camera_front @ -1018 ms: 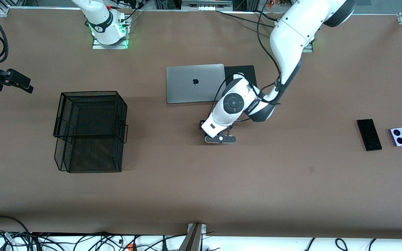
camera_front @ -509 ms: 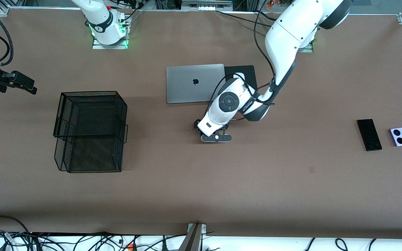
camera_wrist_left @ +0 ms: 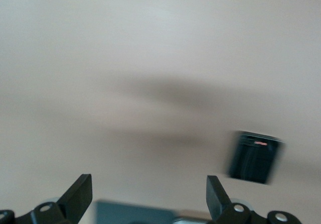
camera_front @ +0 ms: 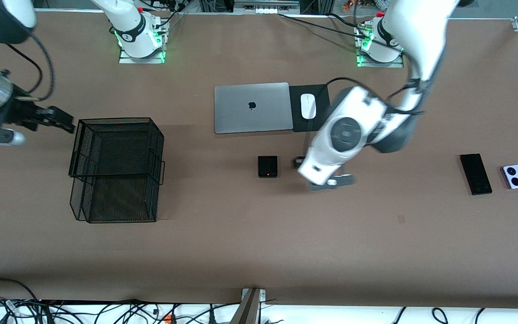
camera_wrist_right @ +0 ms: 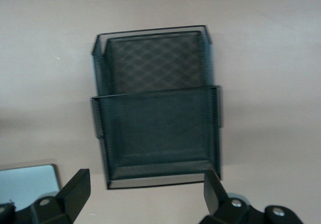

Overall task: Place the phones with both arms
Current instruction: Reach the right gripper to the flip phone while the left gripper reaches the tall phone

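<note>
The small black flip phone (camera_front: pixel 267 166) lies flat on the brown table, nearer the front camera than the laptop. My left gripper (camera_front: pixel 313 170) hangs just beside it toward the left arm's end, open and holding nothing. In the left wrist view the same flip phone (camera_wrist_left: pixel 256 157) lies off to one side of the open left gripper (camera_wrist_left: pixel 149 194). The slim black slab phone (camera_front: pixel 475 173) and the lilac-white flip phone (camera_front: pixel 515 176) lie side by side at the left arm's end. My right gripper (camera_front: pixel 61 120) is open and empty at the outer edge of the mesh basket (camera_front: pixel 115 168); in its wrist view the right gripper (camera_wrist_right: pixel 145 189) frames the basket.
The black wire-mesh basket (camera_wrist_right: pixel 158 108) stands at the right arm's end of the table. A closed grey laptop (camera_front: pixel 252 107) lies mid-table near the bases, with a white mouse (camera_front: pixel 308 106) on a black pad (camera_front: pixel 321 92) beside it. A laptop corner (camera_wrist_right: pixel 27 181) shows in the right wrist view.
My left gripper opened, left the black flip phone on the table and swung away toward the left arm's end. My right gripper moved in to the basket.
</note>
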You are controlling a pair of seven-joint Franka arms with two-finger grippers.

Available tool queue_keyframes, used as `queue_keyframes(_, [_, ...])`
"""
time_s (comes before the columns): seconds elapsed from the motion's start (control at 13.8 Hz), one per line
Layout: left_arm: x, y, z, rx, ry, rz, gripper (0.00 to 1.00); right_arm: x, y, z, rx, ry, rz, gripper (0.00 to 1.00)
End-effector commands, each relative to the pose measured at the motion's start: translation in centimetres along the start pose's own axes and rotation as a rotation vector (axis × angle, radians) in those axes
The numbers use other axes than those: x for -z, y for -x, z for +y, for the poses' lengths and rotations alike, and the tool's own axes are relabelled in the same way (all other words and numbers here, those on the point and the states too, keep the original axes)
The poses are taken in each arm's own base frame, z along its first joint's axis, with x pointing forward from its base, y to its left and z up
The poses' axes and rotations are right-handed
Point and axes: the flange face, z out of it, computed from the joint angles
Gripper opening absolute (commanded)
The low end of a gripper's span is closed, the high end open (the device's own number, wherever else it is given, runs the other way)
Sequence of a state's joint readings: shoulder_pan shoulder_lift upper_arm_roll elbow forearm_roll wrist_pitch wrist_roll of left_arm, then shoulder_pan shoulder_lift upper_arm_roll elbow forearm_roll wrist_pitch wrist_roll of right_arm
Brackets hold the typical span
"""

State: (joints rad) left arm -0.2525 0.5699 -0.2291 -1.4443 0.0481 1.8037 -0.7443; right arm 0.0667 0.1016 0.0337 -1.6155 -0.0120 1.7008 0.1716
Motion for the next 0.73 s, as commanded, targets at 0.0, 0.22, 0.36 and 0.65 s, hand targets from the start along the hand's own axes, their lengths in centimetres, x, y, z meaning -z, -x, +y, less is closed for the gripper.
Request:
queue_keyframes(0.0, [0.6, -3.6, -9.3, 0.123, -0.107, -0.077, 1.00, -1.1, 0.1, -6.5, -0.044, -0.013, 0.027, 1.00])
queue_keyframes(0.22, [-0.7, -6.7, -17.0, 0.124, -0.268, -0.095, 1.00, -3.7, 1.7, -16.3, -0.040, -0.017, 0.041, 1.00])
queue_keyframes(0.36, [-2.4, -9.1, -22.6, 0.163, -0.290, -0.142, 1.00, -5.8, 3.3, -23.4, -0.014, -0.006, 0.088, 1.00])
queue_keyframes(0.65, [-5.5, -13.8, -35.1, 0.036, -0.321, -0.173, 1.00, -9.9, 6.2, -35.9, 0.044, 0.013, 0.119, 1.00])
